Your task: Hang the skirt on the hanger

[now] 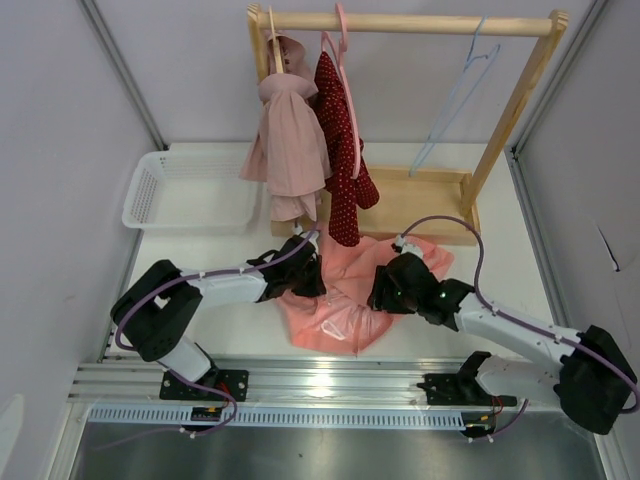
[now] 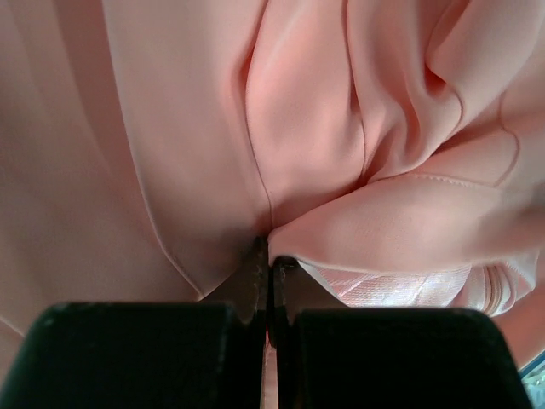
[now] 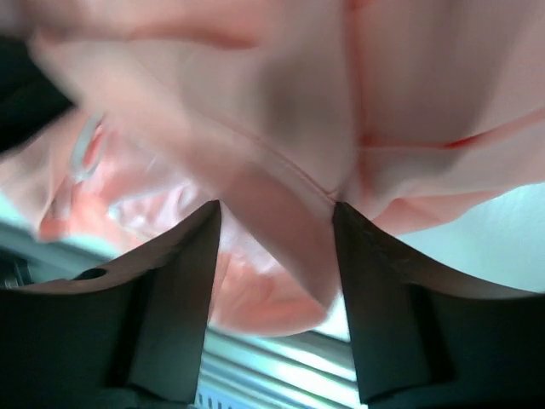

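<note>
The salmon-pink skirt (image 1: pixel 335 300) lies crumpled on the table between the two arms. My left gripper (image 1: pixel 305 275) is at its left edge and is shut on a fold of the skirt (image 2: pixel 341 128). My right gripper (image 1: pixel 385 290) is at the skirt's right side, jaws open, with a fold of the skirt (image 3: pixel 289 204) hanging between the fingers (image 3: pixel 379 281). The light-blue wire hanger (image 1: pixel 462 85) hangs bare on the right end of the wooden rail (image 1: pixel 420 22).
A dusty-pink garment (image 1: pixel 290 140) and a dark red dotted garment (image 1: pixel 345 150) hang at the rail's left end. The rack's wooden base (image 1: pixel 430 195) stands behind the skirt. A white basket (image 1: pixel 185 190) sits at the back left.
</note>
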You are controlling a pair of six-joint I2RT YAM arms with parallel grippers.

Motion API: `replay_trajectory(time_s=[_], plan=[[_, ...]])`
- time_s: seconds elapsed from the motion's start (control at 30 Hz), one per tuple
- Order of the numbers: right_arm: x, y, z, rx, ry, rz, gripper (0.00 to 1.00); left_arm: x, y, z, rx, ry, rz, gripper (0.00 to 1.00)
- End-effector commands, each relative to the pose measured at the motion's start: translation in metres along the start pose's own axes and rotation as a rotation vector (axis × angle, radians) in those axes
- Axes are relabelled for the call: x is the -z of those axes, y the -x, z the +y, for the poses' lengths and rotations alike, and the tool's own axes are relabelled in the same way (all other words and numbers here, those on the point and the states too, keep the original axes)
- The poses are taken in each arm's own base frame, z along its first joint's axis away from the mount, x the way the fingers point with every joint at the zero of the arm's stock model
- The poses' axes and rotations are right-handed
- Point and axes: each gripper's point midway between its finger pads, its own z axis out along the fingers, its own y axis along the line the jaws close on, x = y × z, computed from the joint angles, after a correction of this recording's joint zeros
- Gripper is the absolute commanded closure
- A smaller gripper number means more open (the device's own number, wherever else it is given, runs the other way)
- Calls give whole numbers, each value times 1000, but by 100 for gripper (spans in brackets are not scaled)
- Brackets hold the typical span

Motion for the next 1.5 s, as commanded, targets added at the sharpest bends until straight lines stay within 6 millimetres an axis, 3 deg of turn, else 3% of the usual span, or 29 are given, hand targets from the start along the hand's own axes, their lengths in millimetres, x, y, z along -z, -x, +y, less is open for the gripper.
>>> replay_trajectory(time_s=[0.0,0.2,0.3,0.37,0.47,0.6,0.77,1.0,1.03,1.07,1.13,1.17,1.27,1.37,1.47], plan=[[22,-18,11,-19,-10,-19,36,-1,-27,19,26,63,75,100],[36,-58,39,-24,32,-24,34,1,-27,8,-1,61,72,100],[27,-79,41,-13,18,17,34,0,-26,5,-4,54,72,100],[16,-93,33,4,-21,56,34,-1,-25,7,-1,65,69,100],[5,-100,29,-3,-38,74,33,2,-25,9,-3,79,65,100],[-4,-98,7,-27,-87,95,37,8,-22,8,-10,74,55,100],[-10,-70,-30,-97,-149,78,53,14,-25,10,-18,82,63,100],[-8,-15,-65,-204,-184,12,51,18,-40,16,52,70,68,100],[-10,-9,-67,-213,-184,12,48,20,-54,21,64,64,97,100],[-12,1,-69,-245,-174,1,48,20,-55,19,89,52,91,100],[-17,7,-71,-242,-172,13,45,25,-66,23,106,46,95,100],[-20,20,-64,-240,-149,-9,44,27,-72,25,121,50,96,100],[-33,36,-55,-213,-139,1,44,32,-77,19,139,23,79,99],[-44,39,-45,-183,-128,28,43,32,-83,10,146,-7,78,98],[-43,51,-40,-159,-140,4,43,32,-78,-4,148,-77,42,98]])
